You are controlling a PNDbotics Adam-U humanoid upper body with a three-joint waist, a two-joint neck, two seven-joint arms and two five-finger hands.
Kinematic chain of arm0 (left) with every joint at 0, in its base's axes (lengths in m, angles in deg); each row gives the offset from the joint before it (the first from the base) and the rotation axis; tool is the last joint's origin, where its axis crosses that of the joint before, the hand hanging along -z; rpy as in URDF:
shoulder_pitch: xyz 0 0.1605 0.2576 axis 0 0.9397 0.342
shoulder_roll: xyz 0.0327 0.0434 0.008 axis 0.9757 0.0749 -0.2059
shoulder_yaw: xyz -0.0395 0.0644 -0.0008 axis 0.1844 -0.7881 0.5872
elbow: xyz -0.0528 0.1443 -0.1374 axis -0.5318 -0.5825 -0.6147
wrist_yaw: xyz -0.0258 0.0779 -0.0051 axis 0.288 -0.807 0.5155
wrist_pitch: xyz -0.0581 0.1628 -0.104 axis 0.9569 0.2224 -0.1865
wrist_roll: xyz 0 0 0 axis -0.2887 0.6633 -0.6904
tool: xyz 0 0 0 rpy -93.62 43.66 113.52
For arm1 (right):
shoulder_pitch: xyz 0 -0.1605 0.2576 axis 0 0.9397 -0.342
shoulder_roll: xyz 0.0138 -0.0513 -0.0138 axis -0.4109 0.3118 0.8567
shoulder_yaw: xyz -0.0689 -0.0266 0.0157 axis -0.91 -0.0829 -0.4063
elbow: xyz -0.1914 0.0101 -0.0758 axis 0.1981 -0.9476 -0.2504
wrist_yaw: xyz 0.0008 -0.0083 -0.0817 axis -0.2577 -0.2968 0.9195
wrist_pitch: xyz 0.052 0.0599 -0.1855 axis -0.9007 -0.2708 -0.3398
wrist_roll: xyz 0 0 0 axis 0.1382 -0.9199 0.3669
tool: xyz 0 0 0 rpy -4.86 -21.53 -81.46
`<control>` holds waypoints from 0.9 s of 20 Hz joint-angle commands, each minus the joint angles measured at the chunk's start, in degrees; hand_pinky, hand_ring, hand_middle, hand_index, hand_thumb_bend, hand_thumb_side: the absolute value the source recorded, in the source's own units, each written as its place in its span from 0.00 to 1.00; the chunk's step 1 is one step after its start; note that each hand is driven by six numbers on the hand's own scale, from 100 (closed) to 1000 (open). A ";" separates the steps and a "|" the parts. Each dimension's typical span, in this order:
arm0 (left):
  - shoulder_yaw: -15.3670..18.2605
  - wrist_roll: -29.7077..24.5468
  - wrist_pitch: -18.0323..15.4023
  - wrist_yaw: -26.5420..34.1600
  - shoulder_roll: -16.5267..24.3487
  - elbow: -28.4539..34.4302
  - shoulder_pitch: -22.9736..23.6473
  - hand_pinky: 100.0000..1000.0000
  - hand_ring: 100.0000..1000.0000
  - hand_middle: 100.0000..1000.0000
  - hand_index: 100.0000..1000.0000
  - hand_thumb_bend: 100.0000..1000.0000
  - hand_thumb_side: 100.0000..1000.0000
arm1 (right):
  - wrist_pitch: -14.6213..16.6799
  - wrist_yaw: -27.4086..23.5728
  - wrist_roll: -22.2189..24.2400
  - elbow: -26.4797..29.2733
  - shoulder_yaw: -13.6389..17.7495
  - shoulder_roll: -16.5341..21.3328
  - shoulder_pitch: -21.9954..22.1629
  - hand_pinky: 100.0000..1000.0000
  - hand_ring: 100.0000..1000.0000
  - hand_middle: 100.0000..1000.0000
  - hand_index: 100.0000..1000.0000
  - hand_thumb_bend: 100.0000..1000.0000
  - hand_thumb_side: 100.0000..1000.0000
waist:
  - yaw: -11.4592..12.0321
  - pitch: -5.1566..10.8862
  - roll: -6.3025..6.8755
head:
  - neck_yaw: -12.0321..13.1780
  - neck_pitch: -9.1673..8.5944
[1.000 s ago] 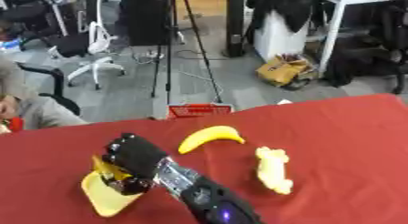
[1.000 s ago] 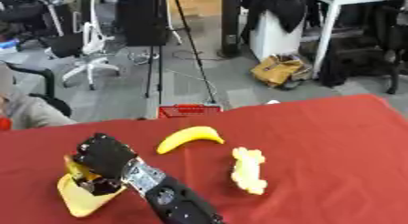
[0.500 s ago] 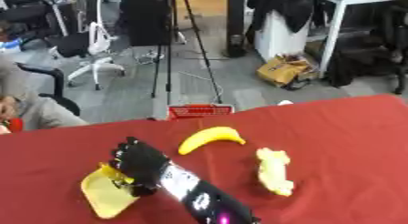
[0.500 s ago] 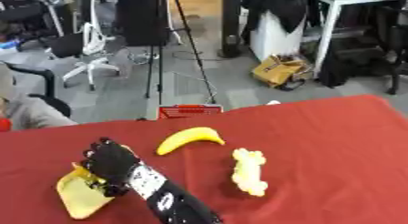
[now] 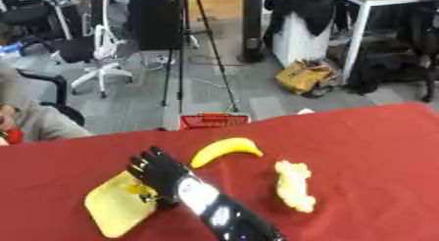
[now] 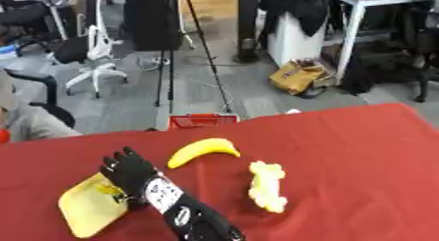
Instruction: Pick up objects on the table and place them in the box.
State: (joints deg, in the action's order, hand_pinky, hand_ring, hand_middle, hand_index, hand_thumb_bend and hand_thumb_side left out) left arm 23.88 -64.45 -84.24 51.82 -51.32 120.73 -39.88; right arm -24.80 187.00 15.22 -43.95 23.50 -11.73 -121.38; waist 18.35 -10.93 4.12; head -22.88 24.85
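My right hand (image 5: 159, 175) reaches in from the bottom centre toward the left part of the red table. Its fingers are straight and spread, pointing away from me. The hand lies over the right edge of a flat yellow piece (image 5: 114, 210) that rests on the cloth, and a bit of yellow shows by the thumb. A banana (image 5: 225, 149) lies just right of the fingertips. Farther right is a pale yellow lumpy object (image 5: 294, 186). A small red basket (image 5: 214, 121) stands just past the table's far edge. The left hand does not show.
The red tablecloth (image 5: 377, 156) stretches to the right of the objects. Beyond the far edge are a tripod (image 5: 182, 49), office chairs (image 5: 94, 54) and a brown bag (image 5: 305, 77) on the floor. A seated person shows at the far left edge.
The hand's fingers have straightened from a curl over the yellow piece. The hand has shifted slightly right. The yellow piece now lies flat beside it.
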 commanded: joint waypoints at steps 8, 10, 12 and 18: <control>0.02 -0.41 0.32 -0.88 1.89 1.16 -0.66 0.59 0.57 0.72 0.80 0.57 0.95 | 14.63 -42.49 26.74 7.89 -2.54 4.08 -2.98 0.80 0.76 0.78 0.93 0.72 0.41 | -4.43 2.10 -1.11 | 2.77 1.93; -0.05 -0.57 0.42 -0.87 2.28 1.15 -0.59 0.59 0.57 0.72 0.80 0.57 0.95 | 13.21 -52.02 33.54 11.35 -3.84 5.30 -3.47 0.79 0.75 0.77 0.93 0.71 0.42 | -5.46 2.73 -1.57 | 3.48 2.85; -0.10 -0.69 0.59 -0.85 2.59 1.12 -0.37 0.59 0.57 0.72 0.80 0.57 0.95 | 10.51 -59.28 38.15 14.35 -4.65 6.38 -3.70 0.78 0.73 0.75 0.91 0.70 0.42 | -6.30 3.31 -1.90 | 4.04 3.58; 0.17 -0.56 0.76 -1.06 3.45 0.80 0.59 0.59 0.57 0.72 0.80 0.57 0.95 | 3.74 -71.55 42.06 22.00 -5.20 9.01 -2.88 0.77 0.70 0.71 0.89 0.68 0.47 | -8.59 4.69 -2.71 | 5.47 5.03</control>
State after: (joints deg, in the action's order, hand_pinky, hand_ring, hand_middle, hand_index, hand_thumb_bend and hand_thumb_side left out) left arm 23.92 -65.04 -83.54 50.96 -49.04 120.72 -38.76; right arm -19.97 117.89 56.76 -24.67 18.22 -4.21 -123.09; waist 9.40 -8.07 2.05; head -17.76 29.31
